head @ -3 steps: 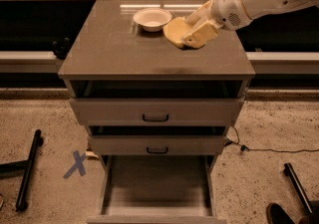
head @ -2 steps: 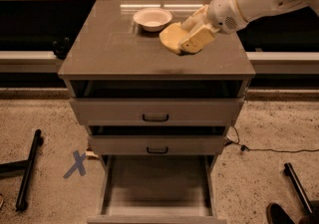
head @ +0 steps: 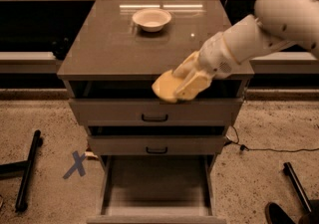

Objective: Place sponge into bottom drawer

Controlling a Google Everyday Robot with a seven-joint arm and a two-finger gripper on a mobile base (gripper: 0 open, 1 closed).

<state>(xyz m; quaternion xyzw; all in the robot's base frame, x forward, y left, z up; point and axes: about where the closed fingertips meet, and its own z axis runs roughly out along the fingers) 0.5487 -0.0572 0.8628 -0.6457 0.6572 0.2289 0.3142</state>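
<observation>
Step in hand: carrying the sponge (head: 164, 86) toward the bottom drawer (head: 155, 184); judged as the transfer stage, release not yet made.
Claw: claw (head: 178, 90) clamped on the sponge, pale fingers (head: 193, 81) pressed along its right side; hanging in the air just in front of the worktop (head: 104, 44) edge, level with the dark gap above the top drawer (head: 119, 111).
Sponge: in the claw's grip, off every surface, sticking out to the left of the fingers; well above the bottom drawer.
Bottom drawer: pulled out toward the camera, flat floor bare, low side walls showing on both sides.
Other drawers: top drawer and middle drawer (head: 199, 144) set back behind the open tray, each with a black handle on its front.
Arm: white arm (head: 259, 31) reaching in from the upper right, across the right front corner of the worktop.
Bowl: cream bowl (head: 151, 19) at the back of the worktop, well apart from the claw.
Floor: blue tape cross (head: 76, 164) left of the cabinet; cable (head: 249, 147) on the right.
Next move, as a judgement: coming forward enough to clear both handles, then down over the open tray before letting go.
Risk, as a judgement: a release from this height could bounce the soft block over a low wall; brushing a drawer front on the way down also possible.
</observation>
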